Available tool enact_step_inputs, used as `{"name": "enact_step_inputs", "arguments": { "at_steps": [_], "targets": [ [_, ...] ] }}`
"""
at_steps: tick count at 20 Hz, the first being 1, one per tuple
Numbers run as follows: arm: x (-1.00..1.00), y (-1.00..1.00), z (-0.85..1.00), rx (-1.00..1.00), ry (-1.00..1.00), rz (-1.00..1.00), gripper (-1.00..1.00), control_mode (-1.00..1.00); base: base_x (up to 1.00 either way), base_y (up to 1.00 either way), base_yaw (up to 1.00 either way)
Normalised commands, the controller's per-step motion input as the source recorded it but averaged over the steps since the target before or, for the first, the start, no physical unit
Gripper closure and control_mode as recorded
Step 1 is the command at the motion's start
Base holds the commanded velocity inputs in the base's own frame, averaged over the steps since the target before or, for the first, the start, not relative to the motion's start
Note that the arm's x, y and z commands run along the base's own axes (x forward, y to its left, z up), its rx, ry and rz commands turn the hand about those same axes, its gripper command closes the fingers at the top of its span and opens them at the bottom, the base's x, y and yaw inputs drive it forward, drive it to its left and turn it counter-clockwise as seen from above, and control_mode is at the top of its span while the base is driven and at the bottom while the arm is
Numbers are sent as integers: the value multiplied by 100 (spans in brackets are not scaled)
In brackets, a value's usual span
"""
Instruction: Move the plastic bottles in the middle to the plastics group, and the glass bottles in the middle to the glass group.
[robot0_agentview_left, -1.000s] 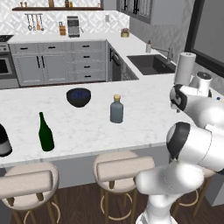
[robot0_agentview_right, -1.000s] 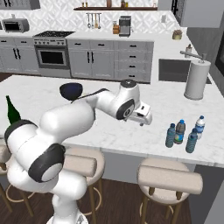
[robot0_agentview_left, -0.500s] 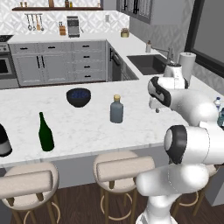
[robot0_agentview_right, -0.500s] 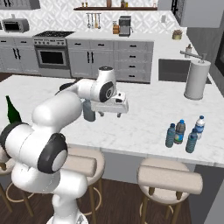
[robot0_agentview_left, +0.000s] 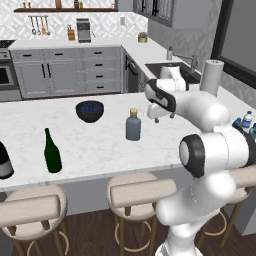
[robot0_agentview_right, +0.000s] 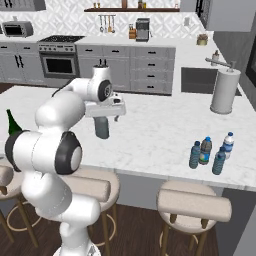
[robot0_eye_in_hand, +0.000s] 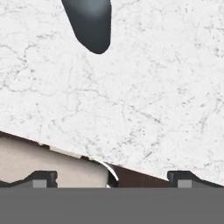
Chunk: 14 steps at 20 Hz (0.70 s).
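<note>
One glass bottle (robot0_agentview_left: 133, 125) was left mid-counter (robot0_agentview_left: 90, 150), upright, just beside gripper (robot0_agentview_left: 163, 113). Gripper was seen wide open, nothing held. Bottle was judged rigid, heavy, slick, breakable; grip best taken across wide body, below tan cap.

Marble counter (robot0_agentview_left: 95, 145) w/ bottles, bowl (robot0_agentview_left: 90, 110)

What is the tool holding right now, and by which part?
Nothing. The tool is open with nothing between its tips; the grey bottle stands apart on the counter, ungripped.
</note>
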Motion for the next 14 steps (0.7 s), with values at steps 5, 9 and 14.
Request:
{"name": "enact_step_inputs", "arguments": {
  "at_steps": [5,9,14],
  "targets": [
    [23,55,-3,0,-2,18,-100,-100,0,0,0],
    [32,35,-16,0,-13,15,-100,-100,0,0,0],
    [48,18,2,3,0,9,-100,-100,0,0,0]
  ]
}}
